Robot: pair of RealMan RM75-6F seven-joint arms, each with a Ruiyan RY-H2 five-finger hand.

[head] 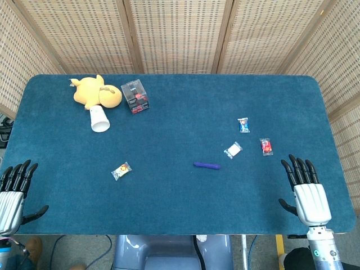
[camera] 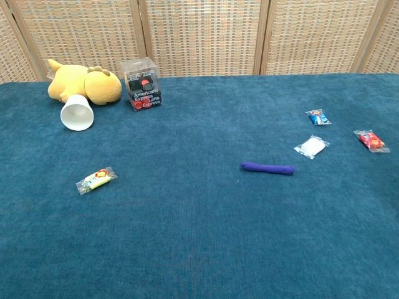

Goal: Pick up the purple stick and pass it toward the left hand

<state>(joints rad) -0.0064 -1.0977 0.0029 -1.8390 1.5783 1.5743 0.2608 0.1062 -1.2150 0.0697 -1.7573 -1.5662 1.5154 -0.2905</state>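
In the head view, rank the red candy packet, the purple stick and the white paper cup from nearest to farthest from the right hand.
From the right hand:
1. Red candy packet, just ahead of the hand, near the table's right side.
2. Purple stick, lying flat near the middle of the table.
3. White paper cup, on its side at far left beside the yellow plush toy.

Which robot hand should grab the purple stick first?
Probably the right hand. The purple stick lies right of the table's middle, nearer that hand than the left hand. Both hands are open and hold nothing.
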